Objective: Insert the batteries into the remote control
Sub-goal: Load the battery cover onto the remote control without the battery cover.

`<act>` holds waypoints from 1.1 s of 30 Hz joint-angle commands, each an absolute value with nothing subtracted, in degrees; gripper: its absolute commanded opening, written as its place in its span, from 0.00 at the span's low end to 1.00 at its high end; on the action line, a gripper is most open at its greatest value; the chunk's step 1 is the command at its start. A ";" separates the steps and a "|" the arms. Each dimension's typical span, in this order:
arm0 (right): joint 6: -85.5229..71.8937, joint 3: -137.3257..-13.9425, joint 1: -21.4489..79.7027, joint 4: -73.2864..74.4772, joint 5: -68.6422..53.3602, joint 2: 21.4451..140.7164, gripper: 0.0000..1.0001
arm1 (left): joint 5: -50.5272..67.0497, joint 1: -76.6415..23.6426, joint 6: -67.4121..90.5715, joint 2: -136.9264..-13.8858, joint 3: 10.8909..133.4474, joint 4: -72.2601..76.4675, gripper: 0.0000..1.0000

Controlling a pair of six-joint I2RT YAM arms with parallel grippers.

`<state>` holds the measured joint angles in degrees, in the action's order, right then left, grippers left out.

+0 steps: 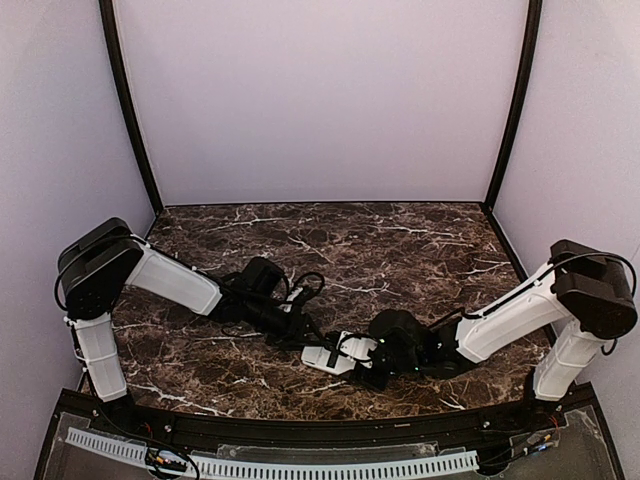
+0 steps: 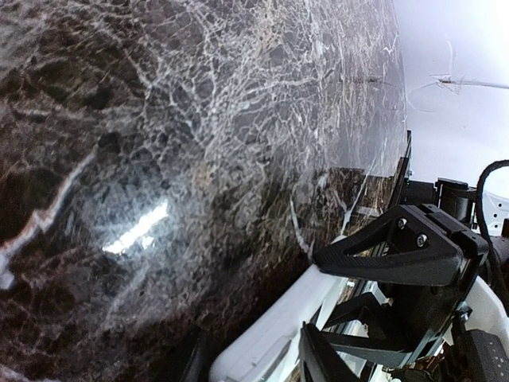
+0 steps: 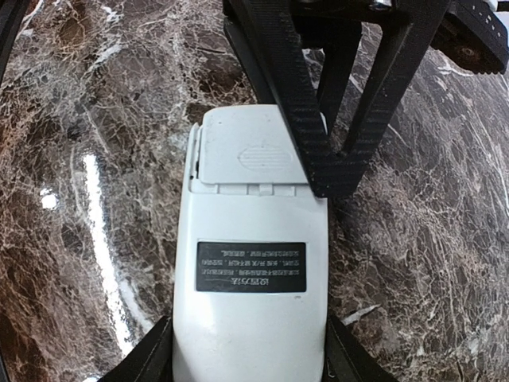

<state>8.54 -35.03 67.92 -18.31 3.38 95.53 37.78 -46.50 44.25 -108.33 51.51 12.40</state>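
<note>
A dark marble table [image 1: 400, 240] is seen filling the lower half of the top view, enclosed by pale walls. The left arm [image 1: 170, 280] is stretched in from the left edge and the right arm [image 1: 510, 320] from the right edge, and both are brought together low in the middle of the frame.

The remote control [image 3: 250, 318] is found there, lying on the marble with its plain white back turned up; in the right wrist view it fills the lower centre.

The right gripper [image 3: 248, 366] is clamped on the remote control, a black finger [image 3: 151, 358] being pressed to each long side at the bottom of that frame.

The left gripper [image 2: 310, 296] is seen at the bottom edge of its own view, jaws apart, the white body showing between them. In the right wrist view one of its fingers is laid over the right part of the battery cover [image 3: 246, 151], which is seated at the remote's upper end.

A dark label [image 3: 251, 267] is fixed below the cover.
</note>
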 commanded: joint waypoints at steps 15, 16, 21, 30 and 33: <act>9.14 -34.98 69.16 -17.22 5.78 96.86 0.00 | 38.16 -46.75 43.00 -110.14 49.07 12.26 0.35; 9.10 -34.98 69.14 -17.15 5.91 96.79 0.00 | 38.29 -46.71 42.76 -110.13 49.01 12.45 0.34; 9.10 -34.98 69.13 -17.31 5.32 96.79 0.00 | 38.51 -47.29 40.68 -109.74 49.44 11.47 0.34; 8.88 -33.99 68.77 -17.98 4.13 95.21 0.00 | 38.87 -47.61 33.45 -108.93 50.47 7.22 0.34; 8.79 -33.79 68.60 -18.24 3.61 94.92 0.00 | 38.68 -47.59 30.76 -108.85 51.81 4.74 0.34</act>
<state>8.25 -35.00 68.51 -18.44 4.38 95.46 38.92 -46.41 36.18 -108.75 51.05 13.10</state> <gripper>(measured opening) 0.542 0.340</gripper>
